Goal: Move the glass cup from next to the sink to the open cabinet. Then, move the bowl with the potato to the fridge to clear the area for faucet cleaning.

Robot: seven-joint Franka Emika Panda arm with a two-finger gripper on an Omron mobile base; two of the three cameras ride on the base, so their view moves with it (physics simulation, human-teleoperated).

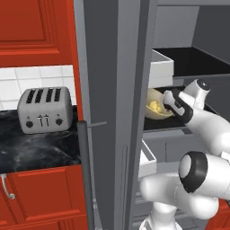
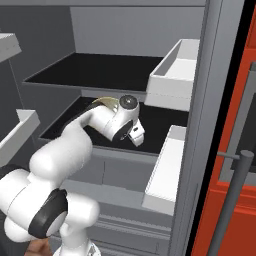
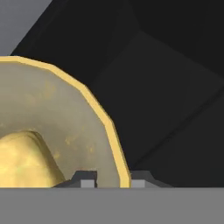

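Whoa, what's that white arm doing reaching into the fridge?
The white robot arm is putting a yellow-rimmed bowl with a potato in it into the open grey fridge. Its gripper pinches the bowl's rim, one finger inside and one outside, over the dark middle shelf. Whether the bowl already rests on the shelf is hard to tell. Beside the fridge, a silver toaster sits on the black counter.
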